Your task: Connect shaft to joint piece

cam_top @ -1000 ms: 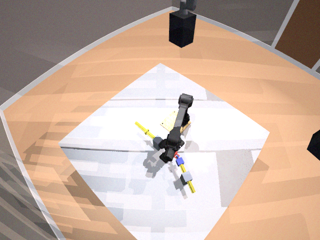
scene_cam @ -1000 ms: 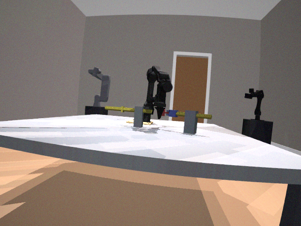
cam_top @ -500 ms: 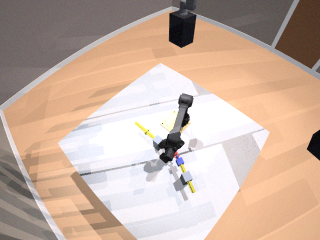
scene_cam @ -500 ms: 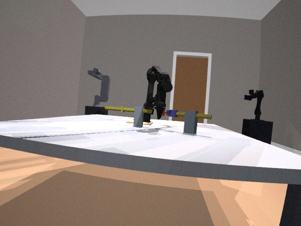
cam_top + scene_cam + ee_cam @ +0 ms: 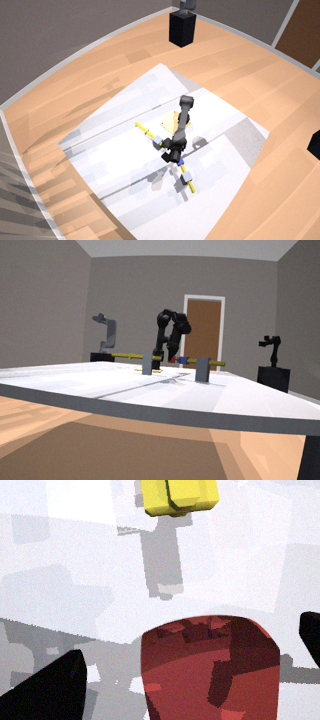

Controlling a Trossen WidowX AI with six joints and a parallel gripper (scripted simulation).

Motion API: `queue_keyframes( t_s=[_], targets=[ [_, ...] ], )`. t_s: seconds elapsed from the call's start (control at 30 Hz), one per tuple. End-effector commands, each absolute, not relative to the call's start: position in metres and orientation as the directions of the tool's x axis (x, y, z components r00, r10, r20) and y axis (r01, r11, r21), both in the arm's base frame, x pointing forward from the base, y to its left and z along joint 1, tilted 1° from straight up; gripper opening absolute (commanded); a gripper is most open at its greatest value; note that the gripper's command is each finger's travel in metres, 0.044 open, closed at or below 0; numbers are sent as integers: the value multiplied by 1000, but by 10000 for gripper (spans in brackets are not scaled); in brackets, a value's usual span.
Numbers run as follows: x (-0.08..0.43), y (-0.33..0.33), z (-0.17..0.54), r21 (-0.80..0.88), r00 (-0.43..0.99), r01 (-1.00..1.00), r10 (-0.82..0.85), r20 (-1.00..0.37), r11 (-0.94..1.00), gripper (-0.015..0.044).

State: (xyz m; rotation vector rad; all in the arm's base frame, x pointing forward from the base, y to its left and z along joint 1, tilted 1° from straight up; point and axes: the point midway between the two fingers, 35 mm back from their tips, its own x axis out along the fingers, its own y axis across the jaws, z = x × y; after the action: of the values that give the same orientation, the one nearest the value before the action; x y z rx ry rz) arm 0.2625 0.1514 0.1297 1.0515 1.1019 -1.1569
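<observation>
The red joint piece (image 5: pixel 171 359) (image 5: pixel 210 680) hangs on its hinge from the blue fork (image 5: pixel 180 161) (image 5: pixel 184 360) at the inner end of the first yellow shaft (image 5: pixel 191 186) (image 5: pixel 191 360). That shaft runs through its grey block (image 5: pixel 186 177) (image 5: pixel 202 369). The second yellow shaft (image 5: pixel 140 126) (image 5: pixel 122 355) (image 5: pixel 185 495) passes through the other grey block (image 5: pixel 157 142) (image 5: pixel 147 364). A gap separates its end from the red piece, which faces roughly toward it; exact alignment is unclear. My gripper (image 5: pixel 167 150) (image 5: pixel 198 643) is open, its fingers on either side of the red piece with space beside it.
The second shaft has a raised collar (image 5: pixel 146 131) (image 5: pixel 130 355) on its outer part. My arm's base stands on a pale yellow plate (image 5: pixel 169 122) behind the blocks. The white table top (image 5: pixel 116 160) (image 5: pixel 77 384) bears both blocks. Other arms stand on black pedestals (image 5: pixel 182 28) (image 5: pixel 273 378) beyond the table.
</observation>
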Motion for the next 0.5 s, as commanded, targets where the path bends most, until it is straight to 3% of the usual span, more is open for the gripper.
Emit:
queue_keyframes(
  t_s=[0.0, 0.47],
  targets=[
    [263, 150, 128, 45, 62, 994, -163, -985, 102, 440],
    [265, 148, 177, 57, 112, 872, -84, -990, 487, 440]
  ],
)
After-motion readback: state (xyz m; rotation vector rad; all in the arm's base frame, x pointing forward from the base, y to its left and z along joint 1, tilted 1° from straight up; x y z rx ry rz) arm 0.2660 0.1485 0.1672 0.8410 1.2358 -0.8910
